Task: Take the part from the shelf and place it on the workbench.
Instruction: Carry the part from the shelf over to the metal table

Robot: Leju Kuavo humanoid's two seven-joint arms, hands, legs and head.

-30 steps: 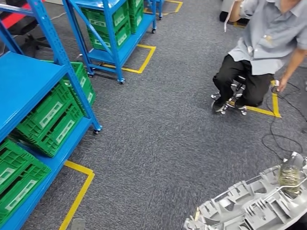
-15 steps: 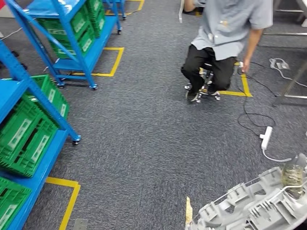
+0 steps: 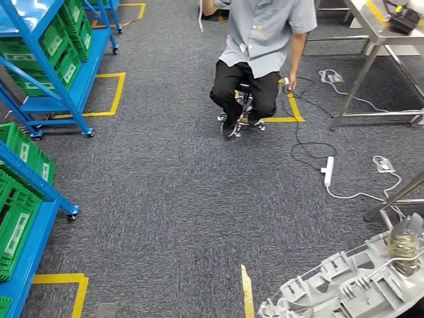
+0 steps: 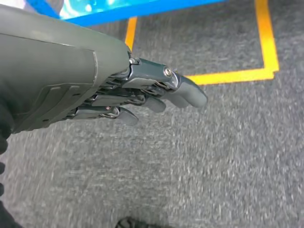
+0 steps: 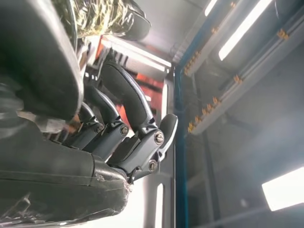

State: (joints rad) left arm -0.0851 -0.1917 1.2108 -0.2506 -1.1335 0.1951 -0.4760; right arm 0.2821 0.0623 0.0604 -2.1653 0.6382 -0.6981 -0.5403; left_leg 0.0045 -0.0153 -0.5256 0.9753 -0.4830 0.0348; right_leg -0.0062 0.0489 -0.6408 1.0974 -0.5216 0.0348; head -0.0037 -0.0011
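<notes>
A long grey ribbed plastic part (image 3: 345, 288) sits at the lower right of the head view, carried above the carpet. A tape-wrapped piece of my right hand (image 3: 403, 244) lies over its right end. In the right wrist view my right hand (image 5: 118, 133) has its dark fingers curled up around the part's dark underside (image 5: 35, 57), with ceiling lights behind. My left hand (image 4: 143, 95) hangs over the carpet with its fingers stretched out and nothing in them. A metal workbench (image 3: 372, 26) stands at the far right.
A person (image 3: 255, 40) sits on a wheeled stool ahead. Blue shelves with green crates (image 3: 30, 185) line the left, with another rack (image 3: 59, 53) further back. A white power strip (image 3: 328, 170) and cables lie on the carpet. A metal table leg (image 3: 395, 199) slants in near the part.
The whole picture has slid left, so the camera has turned right: the shelves have drifted off and the workbench has come into view. The part stays at the same spot in the picture.
</notes>
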